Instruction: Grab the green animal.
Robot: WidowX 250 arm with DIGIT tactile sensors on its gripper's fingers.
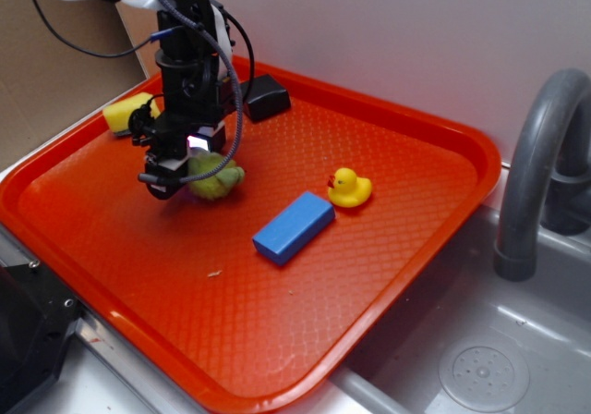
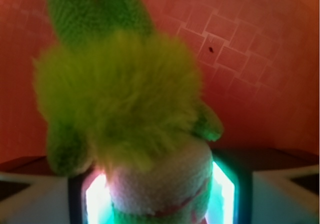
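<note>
From the wrist view the plush point(image 2: 120, 114) fills nearly everything: its whitish end sits lowest in the frame, tucked between the two pale finger pads point(image 2: 35, 196) that show at the bottom corners, while the fuzzy green body and two ear-like lobes run away from the camera over the tray point(image 2: 260, 59). That placement reads as a grasp set up on the narrow whitish end, where the fingers can close round the toy rather than slide off its wide fluffy bulk. Whether the pads already press the fabric I cannot tell; they flank the toy closely, but the contact lines are lost in glare and blur. In the exterior view the gripper point(image 1: 171, 176) is down at tray level with the plush point(image 1: 217, 177) touching it on the side toward the duck, so the arm looks to be at the closing stage, with the lift not yet done. Taking the plush as landmark: the blue block point(image 1: 294, 226) lies well apart on its near side, the duck point(image 1: 349, 188) farther off beyond the block, the sponge point(image 1: 127, 115) behind it past the arm, and a black box point(image 1: 265, 97) behind it near the tray's far rim. None crowds the toy, so a straight lift should meet nothing.
</note>
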